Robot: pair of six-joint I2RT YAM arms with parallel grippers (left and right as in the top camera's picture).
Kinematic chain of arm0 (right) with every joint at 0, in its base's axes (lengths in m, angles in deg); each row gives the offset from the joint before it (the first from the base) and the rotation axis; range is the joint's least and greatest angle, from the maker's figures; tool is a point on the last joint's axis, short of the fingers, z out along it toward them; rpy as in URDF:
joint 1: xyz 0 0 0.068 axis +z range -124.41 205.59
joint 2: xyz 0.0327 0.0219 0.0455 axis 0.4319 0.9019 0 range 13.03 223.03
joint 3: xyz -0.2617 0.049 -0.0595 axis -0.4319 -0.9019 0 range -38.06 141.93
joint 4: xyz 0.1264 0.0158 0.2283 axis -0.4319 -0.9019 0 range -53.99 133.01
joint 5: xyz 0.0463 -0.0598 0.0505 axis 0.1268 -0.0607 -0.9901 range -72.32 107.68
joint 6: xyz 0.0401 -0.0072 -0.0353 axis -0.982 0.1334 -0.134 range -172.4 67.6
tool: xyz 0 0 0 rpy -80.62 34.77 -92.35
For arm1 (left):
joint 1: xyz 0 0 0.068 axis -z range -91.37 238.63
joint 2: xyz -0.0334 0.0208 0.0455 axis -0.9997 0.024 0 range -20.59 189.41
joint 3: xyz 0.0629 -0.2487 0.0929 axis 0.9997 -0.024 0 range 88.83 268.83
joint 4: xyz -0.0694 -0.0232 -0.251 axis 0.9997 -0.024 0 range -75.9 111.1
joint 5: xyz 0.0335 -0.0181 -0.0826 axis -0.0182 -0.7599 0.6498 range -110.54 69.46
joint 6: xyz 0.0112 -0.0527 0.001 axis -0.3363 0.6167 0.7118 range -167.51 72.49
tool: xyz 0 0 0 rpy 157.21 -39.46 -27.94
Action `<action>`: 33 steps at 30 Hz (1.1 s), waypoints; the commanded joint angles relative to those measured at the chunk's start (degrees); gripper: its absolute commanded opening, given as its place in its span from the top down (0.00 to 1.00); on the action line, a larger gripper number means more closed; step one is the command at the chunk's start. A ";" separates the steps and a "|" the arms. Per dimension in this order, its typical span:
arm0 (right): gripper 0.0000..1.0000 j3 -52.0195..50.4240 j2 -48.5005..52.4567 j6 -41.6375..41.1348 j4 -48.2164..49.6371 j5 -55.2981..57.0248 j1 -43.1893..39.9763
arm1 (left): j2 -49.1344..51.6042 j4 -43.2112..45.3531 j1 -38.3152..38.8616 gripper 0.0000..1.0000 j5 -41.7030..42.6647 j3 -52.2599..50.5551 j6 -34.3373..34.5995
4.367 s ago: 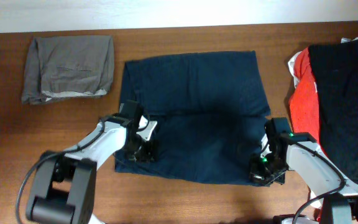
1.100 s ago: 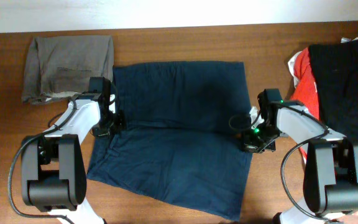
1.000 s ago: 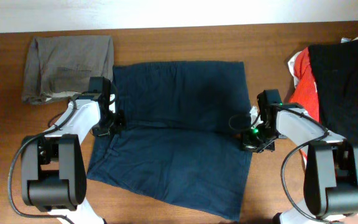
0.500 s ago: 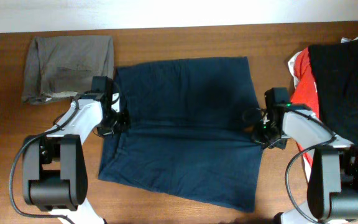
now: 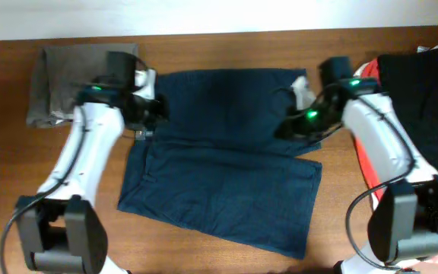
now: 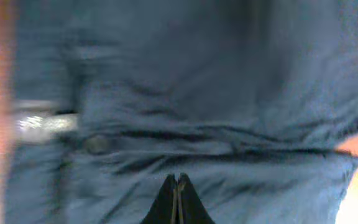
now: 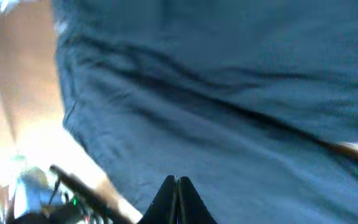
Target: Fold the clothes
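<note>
A navy blue garment [image 5: 219, 183] lies spread across the middle of the table, its upper half flat behind a crease. My left gripper [image 5: 144, 128] is at the garment's left edge and my right gripper [image 5: 284, 131] is at its right edge, both well above the cloth. In the left wrist view the jaws [image 6: 177, 180] are shut and empty above the navy cloth [image 6: 191, 93], near a button [image 6: 95, 144]. In the right wrist view the jaws [image 7: 176, 182] are also shut and empty above the navy cloth [image 7: 229, 93]. Both wrist views are blurred.
A folded grey garment [image 5: 55, 84] lies at the back left. A pile of red and black clothes [image 5: 417, 114] sits at the right edge, close to the right arm. Bare wood shows in front of the navy garment.
Both arms have lifted and moved toward the back of the table, leaving the garment on the table. The garment has stayed nearly in place, with its upper half still flat.
</note>
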 commanded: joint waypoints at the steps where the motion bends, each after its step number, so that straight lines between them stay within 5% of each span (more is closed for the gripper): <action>1: 0.96 -6.27 -0.24 -2.23 6.40 -3.76 7.06 | 3.45 4.00 6.23 0.99 3.19 -5.95 -0.28; 8: 0.96 -22.23 -0.24 -17.57 35.43 -2.97 15.52 | 15.96 6.54 7.58 1.00 5.14 -7.69 -0.28; 11: 0.96 -25.27 -0.24 -19.96 38.38 5.60 17.40 | 20.35 7.74 7.58 0.99 5.31 -7.69 -0.28; 16: 0.96 -28.13 -0.17 -25.57 37.44 19.26 17.40 | 24.06 8.63 7.58 0.99 4.59 -7.69 -0.31; 25: 0.94 -29.49 -0.11 -26.73 30.80 22.03 10.43 | 24.04 7.67 7.56 0.99 -0.87 -7.69 -0.31; 33: 0.94 -29.49 -0.11 -14.43 21.49 32.92 -6.82 | 24.02 7.10 7.56 1.00 -3.34 -7.39 -0.33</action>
